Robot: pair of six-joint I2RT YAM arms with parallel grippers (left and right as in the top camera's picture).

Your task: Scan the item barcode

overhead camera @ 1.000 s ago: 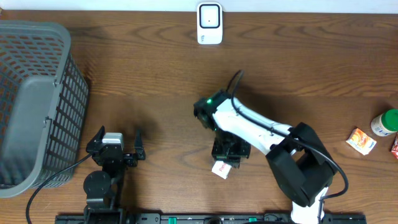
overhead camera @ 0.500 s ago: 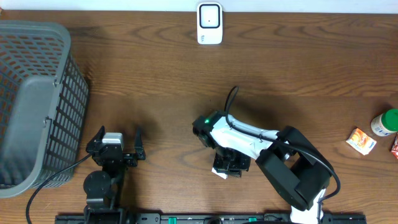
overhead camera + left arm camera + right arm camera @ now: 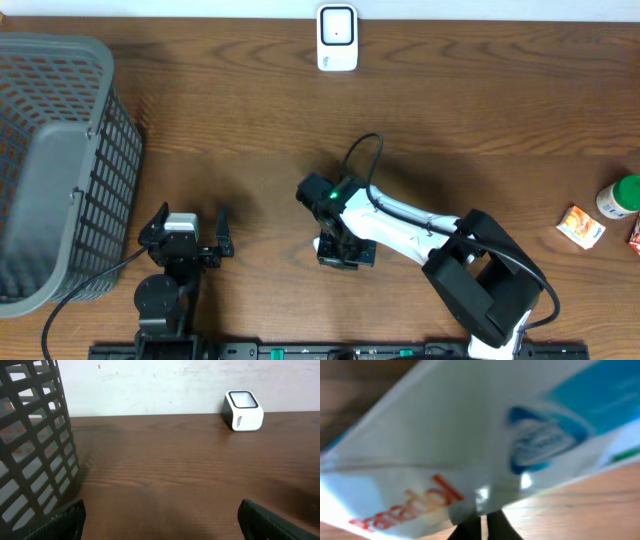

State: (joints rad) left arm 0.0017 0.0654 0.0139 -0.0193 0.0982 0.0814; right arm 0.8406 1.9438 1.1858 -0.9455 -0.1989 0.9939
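A white packet [image 3: 470,445] with red lettering and blue print fills the right wrist view, blurred and close to the lens. My right gripper [image 3: 485,532] is shut on its lower edge, the two dark fingertips pressed together. From overhead the right gripper [image 3: 342,250] hangs low over the table's middle front, and the packet is mostly hidden beneath it. The white barcode scanner [image 3: 337,38] stands at the table's far edge and also shows as the scanner [image 3: 243,411] in the left wrist view. My left gripper [image 3: 190,232] rests near the front left, open and holding nothing; the left gripper [image 3: 162,525] shows only its finger ends.
A grey mesh basket [image 3: 50,170] fills the left side, and the basket [image 3: 30,445] stands close to the left gripper. At the right edge lie a green-capped bottle [image 3: 620,197], an orange packet [image 3: 580,226] and a red item [image 3: 635,235].
The right gripper has swung left along the table's front with the packet; the packet's white end, seen under the gripper before, is now mostly hidden from overhead. The left arm has not moved.
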